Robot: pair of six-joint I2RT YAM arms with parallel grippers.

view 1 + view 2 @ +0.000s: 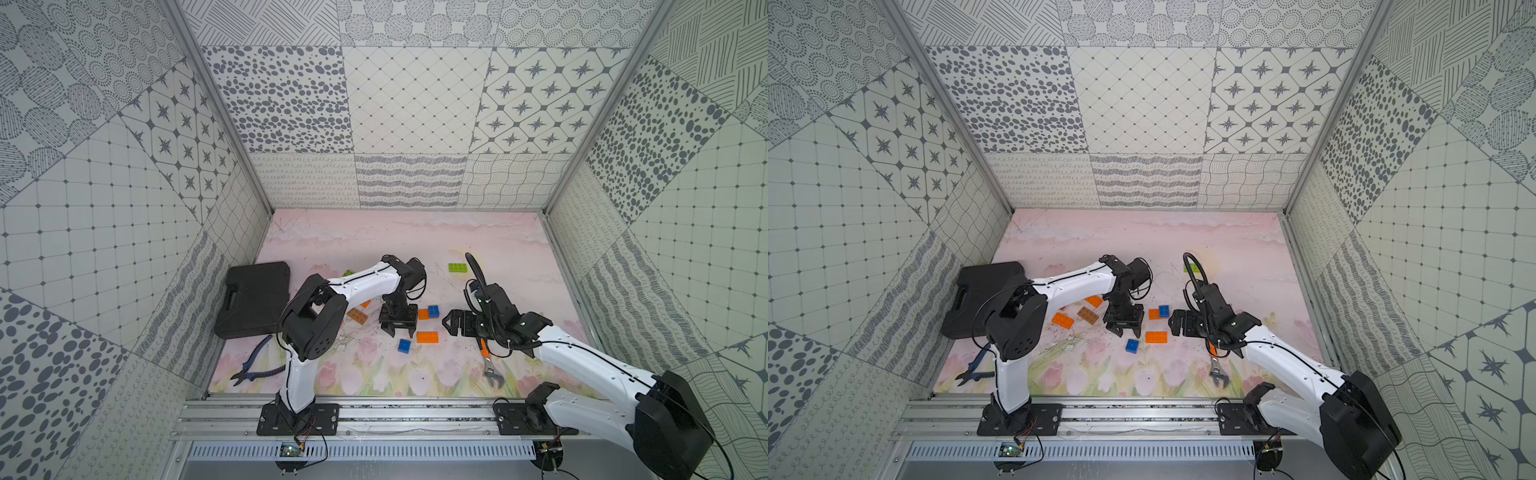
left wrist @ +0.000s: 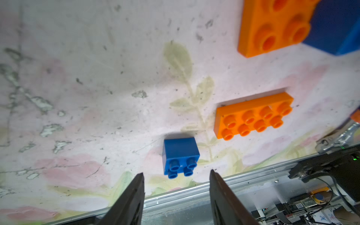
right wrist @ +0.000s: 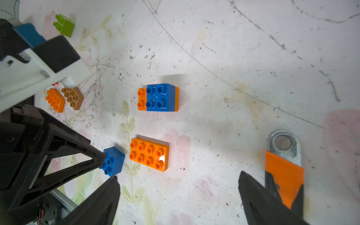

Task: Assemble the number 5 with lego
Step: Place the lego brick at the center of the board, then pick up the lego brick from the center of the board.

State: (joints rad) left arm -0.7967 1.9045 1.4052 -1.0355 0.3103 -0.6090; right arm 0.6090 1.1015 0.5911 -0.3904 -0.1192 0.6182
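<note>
A: Blue on orange is the only joined pair I can find: a blue square brick pressed onto an orange plate, a little above the middle of the right wrist view. How much of the 5 would you say that makes?

B: Very little, I'd judge. Everything else lies loose on the counter. A second blue square brick sits alone low in the left wrist view, just beyond the left tool, whose fingers are spread with nothing between them.

A: So that brick is free of the fingers?

B: Yes, it rests on the counter, studs showing, with the orange eight-stud plate just beside it but apart. In the right wrist view one left finger seems to reach the brick's edge, though I cannot tell if it touches.

A: And the right tool?

B: Wide apart, empty, hovering near the orange-handled wrench at the lower right of that frame.

A: What is left, then?

B: Nearly all of it. Another orange plate and a brown plate lie left of centre in a top view, a further orange piece just above them. A lime oblong plate sits above centre in a top view, and a lime square brick is at the upper left of the right wrist view. None form a digit's stroke yet.
</note>
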